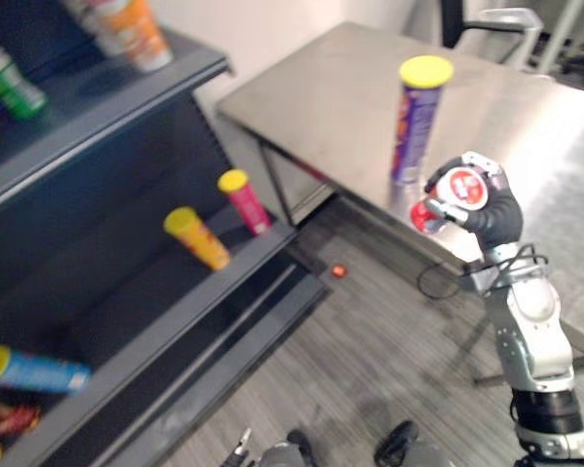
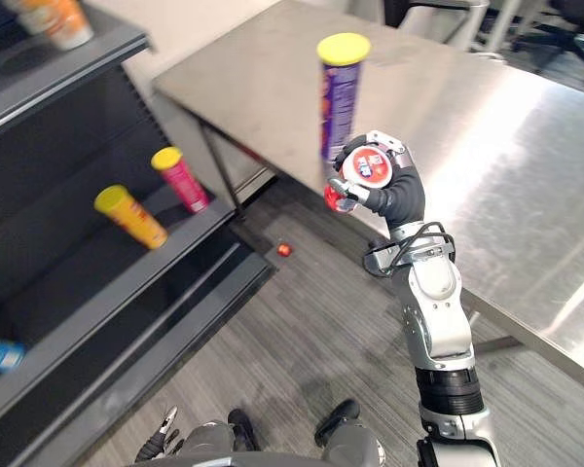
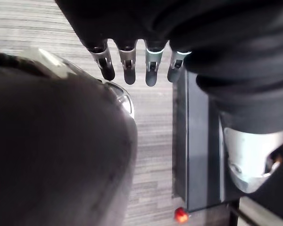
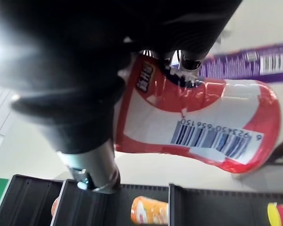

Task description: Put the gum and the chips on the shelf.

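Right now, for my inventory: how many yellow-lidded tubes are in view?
4: a purple tube on the steel table; an orange tube, a pink tube and, farther left, a blue tube on the dark middle shelf. More may be hidden.

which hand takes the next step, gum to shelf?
Right. The right hand is curled round the red-and-white gum tub, by the purple chips can on the steel table. The left hand hangs over the floor with relaxed fingers, holding nothing.
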`<state>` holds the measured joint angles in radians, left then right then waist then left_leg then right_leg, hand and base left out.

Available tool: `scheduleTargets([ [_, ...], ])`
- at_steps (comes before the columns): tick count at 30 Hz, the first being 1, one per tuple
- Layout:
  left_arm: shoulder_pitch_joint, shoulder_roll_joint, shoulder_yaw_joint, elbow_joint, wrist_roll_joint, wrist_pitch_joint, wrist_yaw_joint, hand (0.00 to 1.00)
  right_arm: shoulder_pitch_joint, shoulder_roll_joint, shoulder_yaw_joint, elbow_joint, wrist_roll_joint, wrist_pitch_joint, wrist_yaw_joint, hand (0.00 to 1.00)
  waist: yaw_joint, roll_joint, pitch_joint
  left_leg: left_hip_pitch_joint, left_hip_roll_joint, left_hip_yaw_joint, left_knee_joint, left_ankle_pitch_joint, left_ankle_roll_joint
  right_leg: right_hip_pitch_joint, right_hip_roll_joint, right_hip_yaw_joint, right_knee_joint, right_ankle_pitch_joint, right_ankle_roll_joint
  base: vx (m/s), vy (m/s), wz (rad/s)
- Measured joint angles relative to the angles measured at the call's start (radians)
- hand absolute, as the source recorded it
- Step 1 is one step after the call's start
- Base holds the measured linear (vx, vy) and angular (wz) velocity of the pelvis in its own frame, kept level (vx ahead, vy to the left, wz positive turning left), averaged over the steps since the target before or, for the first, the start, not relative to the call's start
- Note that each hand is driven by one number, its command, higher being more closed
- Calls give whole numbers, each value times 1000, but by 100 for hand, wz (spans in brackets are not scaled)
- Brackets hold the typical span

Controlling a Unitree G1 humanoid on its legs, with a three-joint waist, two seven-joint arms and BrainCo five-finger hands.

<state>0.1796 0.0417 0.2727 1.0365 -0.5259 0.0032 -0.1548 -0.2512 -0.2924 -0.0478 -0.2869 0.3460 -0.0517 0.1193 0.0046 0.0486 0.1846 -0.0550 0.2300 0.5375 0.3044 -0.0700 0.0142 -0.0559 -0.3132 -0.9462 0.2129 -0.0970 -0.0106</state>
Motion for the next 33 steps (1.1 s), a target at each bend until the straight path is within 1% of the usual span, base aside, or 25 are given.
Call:
scheduleTargets([
  [1,6,-4,0,1,2,0,-1,0,17,9,0,-2,-14,-4,0,100,-2,6,-5,26,-2,-7,-4,-9,-21,14,-8,-31,-1,6,8,-187,140,120],
  [2,14,-11,0,3,16,0,-3,0,34,17,-6,-3,-32,-5,0,100,-3,18,-14,41,-16,-37,-59,-18,-45,20,-14,-67,-1,15,25,-213,261,114],
  [3,15,-17,0,6,23,-1,-6,0,49,25,-10,-3,-33,-4,-1,100,-3,32,-23,37,-38,-51,-128,-20,-51,19,-25,-102,0,26,46,-220,294,102],
  [4,15,-16,0,8,27,-1,-6,0,56,30,-11,-3,-33,-4,-1,100,-4,32,-23,35,-49,-55,-160,-17,-54,17,-30,-120,0,34,51,-176,266,96],
  [5,14,-16,2,9,30,-2,-7,0,64,41,-15,-3,-36,-4,-1,100,-3,27,-26,32,-69,-64,-225,-13,-62,4,-37,-150,6,50,49,-81,169,75],
  [6,12,-13,5,9,30,-2,-9,0,66,50,-16,-2,-38,-4,-1,100,-2,16,-26,24,-83,-80,-252,0,-71,-4,-48,-163,13,57,52,-78,239,92],
  [7,11,4,6,13,32,-1,-7,0,70,73,-16,-2,-48,-4,-1,100,-1,-9,-26,6,-115,-110,-278,25,-53,-18,-77,-179,38,68,51,-46,214,65],
  [8,12,6,9,21,31,-1,-6,0,72,79,-16,-2,-61,-4,-2,100,2,-14,-25,5,-123,-116,-280,27,-50,-16,-90,-184,51,72,50,-18,223,63],
  [9,17,11,9,27,30,-2,-4,0,77,85,-16,-2,-70,-3,-3,100,3,-24,-23,9,-139,-127,-274,28,-47,-5,-124,-184,85,73,49,16,148,35],
  [11,17,25,7,27,27,-2,-6,0,79,85,-17,-1,-73,-3,-5,100,1,-36,-17,11,-153,-138,-251,18,-34,4,-166,-167,136,73,49,0,134,28],
  [12,17,33,7,24,25,-4,-8,0,79,90,-14,-2,-75,-4,-5,100,6,-51,-8,14,-158,-138,-242,15,-32,6,-178,-150,148,73,49,-31,73,7],
  [14,17,42,8,17,12,-5,-7,0,79,107,-7,-1,-105,-4,-5,100,20,-76,7,25,-164,-133,-252,12,-30,6,-176,-131,139,74,49,-59,41,-8],
  [16,14,44,7,15,-1,-6,-6,0,82,109,-1,-1,-113,-3,-4,100,27,-84,12,32,-168,-131,-275,9,-32,5,-162,-114,110,80,59,-93,25,-10],
  [18,14,39,6,7,1,-11,-6,0,85,109,13,-1,-113,-4,-2,100,33,-80,13,44,-170,-125,-308,14,-32,7,-138,-97,73,92,61,-86,24,-14],
  [19,14,39,4,7,2,-12,-6,0,87,109,16,-1,-113,-4,-2,100,33,-79,14,45,-169,-125,-310,14,-32,7,-134,-96,68,93,62,-29,8,-9],
  [21,14,40,2,-1,28,-14,-5,0,105,107,16,-1,-113,-4,1,100,35,-74,15,49,-164,-133,-333,35,-34,7,-120,-99,63,92,61,19,-9,2],
  [22,15,40,2,-1,31,-14,-5,0,108,104,16,-1,-113,-4,1,100,34,-72,14,53,-164,-136,-340,48,-40,7,-118,-100,64,92,60,93,-16,9],
  [23,15,38,2,-1,31,-14,-6,0,109,101,13,1,-113,-4,5,100,33,-68,14,59,-165,-140,-355,68,-36,8,-114,-101,66,91,59,93,-3,13],
  [26,16,36,3,-5,29,-14,-10,0,104,90,21,24,-112,-4,41,100,39,-68,14,63,-163,-143,-346,72,-36,16,-111,-101,68,91,59,110,-2,14],
  [28,19,36,1,-15,29,-14,-12,0,92,88,54,63,-112,-4,44,100,44,-72,15,64,-160,-143,-320,59,-32,36,-114,-100,68,93,61,62,-10,12],
  [30,19,32,1,-23,21,-16,-14,0,90,86,84,78,-112,-3,45,100,61,-74,16,63,-147,-141,-281,27,-32,48,-114,-94,68,94,63,11,1,-3],
  [32,19,31,-2,-42,16,-16,-18,0,90,86,129,78,-112,-3,54,100,83,-81,21,60,-141,-141,-226,-15,-32,74,-122,-88,72,103,72,-18,31,-4],
  [33,20,31,-3,-42,15,-17,-18,0,90,86,137,78,-112,-4,59,100,85,-82,21,61,-141,-143,-222,-26,-29,81,-126,-87,76,106,73,-36,70,12],
])
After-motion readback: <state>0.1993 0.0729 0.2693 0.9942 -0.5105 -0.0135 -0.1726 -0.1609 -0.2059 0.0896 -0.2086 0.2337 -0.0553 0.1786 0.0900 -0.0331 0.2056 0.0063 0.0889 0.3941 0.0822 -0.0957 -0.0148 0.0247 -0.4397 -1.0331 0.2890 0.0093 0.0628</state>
